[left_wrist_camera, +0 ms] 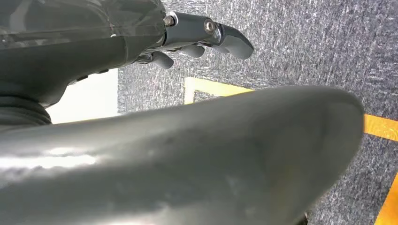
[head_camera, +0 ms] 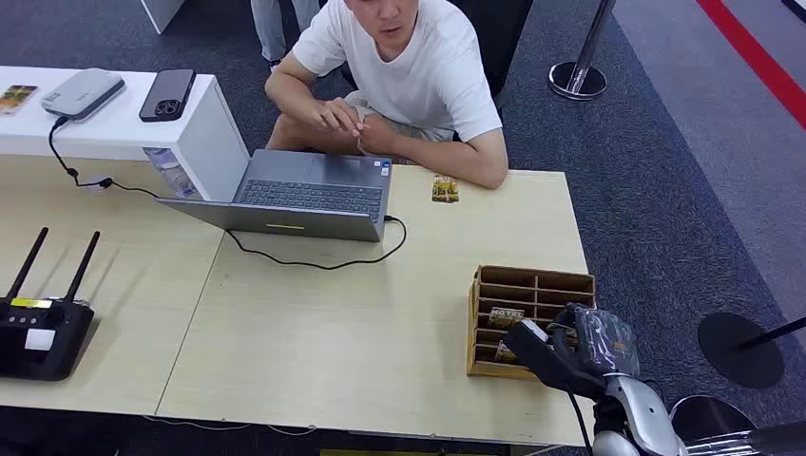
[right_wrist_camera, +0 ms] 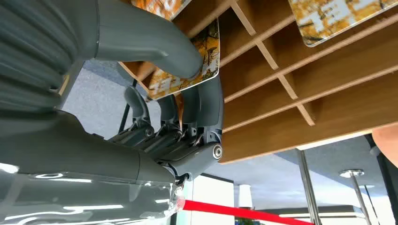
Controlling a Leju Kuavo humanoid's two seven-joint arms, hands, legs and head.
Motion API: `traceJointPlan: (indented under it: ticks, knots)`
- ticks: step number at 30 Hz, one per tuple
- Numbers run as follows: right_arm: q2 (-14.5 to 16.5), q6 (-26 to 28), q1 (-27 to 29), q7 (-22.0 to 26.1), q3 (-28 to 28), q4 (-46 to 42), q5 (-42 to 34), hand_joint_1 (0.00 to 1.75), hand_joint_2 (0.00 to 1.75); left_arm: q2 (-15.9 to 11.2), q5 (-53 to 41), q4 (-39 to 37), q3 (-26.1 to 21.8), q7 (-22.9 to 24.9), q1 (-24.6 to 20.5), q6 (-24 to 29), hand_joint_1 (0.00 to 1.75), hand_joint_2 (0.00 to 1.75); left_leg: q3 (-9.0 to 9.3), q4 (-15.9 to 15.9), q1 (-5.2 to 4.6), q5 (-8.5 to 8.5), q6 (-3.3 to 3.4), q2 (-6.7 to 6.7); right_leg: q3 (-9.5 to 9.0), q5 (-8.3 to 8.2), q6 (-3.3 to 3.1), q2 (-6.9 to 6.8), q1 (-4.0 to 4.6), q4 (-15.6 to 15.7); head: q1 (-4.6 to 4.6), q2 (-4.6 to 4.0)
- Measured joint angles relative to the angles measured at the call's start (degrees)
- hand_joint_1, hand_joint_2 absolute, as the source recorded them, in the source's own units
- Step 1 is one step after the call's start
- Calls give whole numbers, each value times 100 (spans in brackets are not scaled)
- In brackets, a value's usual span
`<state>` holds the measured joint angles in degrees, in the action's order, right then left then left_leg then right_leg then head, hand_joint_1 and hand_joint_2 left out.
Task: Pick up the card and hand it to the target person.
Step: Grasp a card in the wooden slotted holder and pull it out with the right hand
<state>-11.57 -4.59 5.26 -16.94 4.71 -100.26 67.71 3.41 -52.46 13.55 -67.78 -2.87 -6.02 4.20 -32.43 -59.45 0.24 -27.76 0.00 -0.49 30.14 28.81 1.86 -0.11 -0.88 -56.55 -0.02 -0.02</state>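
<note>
Right robot hand point(head_camera: 561, 351) is sitting nearest the head camera, low at the right, and we are seeing it reaching into the wooden card rack point(head_camera: 532, 285) at the near right edge of the counter point(head_camera: 314, 332). From the right wrist view we are noting its thumb point(right_wrist_camera: 155, 37) pressing on an orange-patterned card point(right_wrist_camera: 187, 75) with the darker fingers point(right_wrist_camera: 197, 103) behind it, so the right robot hand is pinching that card, which is sitting partly in a rack compartment. A second card point(right_wrist_camera: 338, 18) is lying in another compartment.

Going left to right across the head view: we are logging a black router point(head_camera: 43, 328) with two antennas at the far left of the counter. Behind it, a raised white shelf point(head_camera: 204, 123) is carrying a grey device point(head_camera: 84, 92) and a dark phone point(head_camera: 168, 94). A grey open laptop point(head_camera: 304, 195) is standing at the middle with a black cable point(head_camera: 314, 261) looping in front of it. A person in a white shirt point(head_camera: 409, 66) is sitting across the counter, forearm resting on its far edge. Just beside that arm, another small card point(head_camera: 444, 188) is lying flat on the counter.

Left robot hand point(left_wrist_camera: 206, 37) is hanging over grey carpet point(left_wrist_camera: 305, 42); we are seeing its fingers loosely curled, with nothing in them.
</note>
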Motion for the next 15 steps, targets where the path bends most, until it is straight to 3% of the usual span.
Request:
traceJointPlan:
  ticks: [1, 2, 3, 15]
  knots:
    - [0, 0, 0, 0, 0, 0, 1, 137, 175, 0, 0, 0, 0, -9, 0, 0, 0, 116, 0, 0, 0, 0, 0, 0, 0, 0, 0, 0, 0, 0, 0, 0]
    - [1, 0, 0, 0, 1, 0, 2, 137, 175, 0, 0, 0, 0, -17, 1, 0, 0, 131, 0, 0, 0, 0, 0, 0, 0, 0, 0, 0, 0, 0, 0, 0]
    - [2, 0, 0, 0, 1, 0, 5, 137, 175, 0, 0, 0, -1, -30, 1, 1, 0, 175, 0, 0, 0, 0, 0, 0, 0, 0, 0, 0, 0, 0, 0, 0]
    - [3, -1, -6, 10, 5, 0, 38, 134, 175, 0, 2, 0, -8, -83, 1, 5, 0, 175, 0, 0, 0, 0, 0, 0, 0, 0, 0, 0, 0, 0, 0, 0]
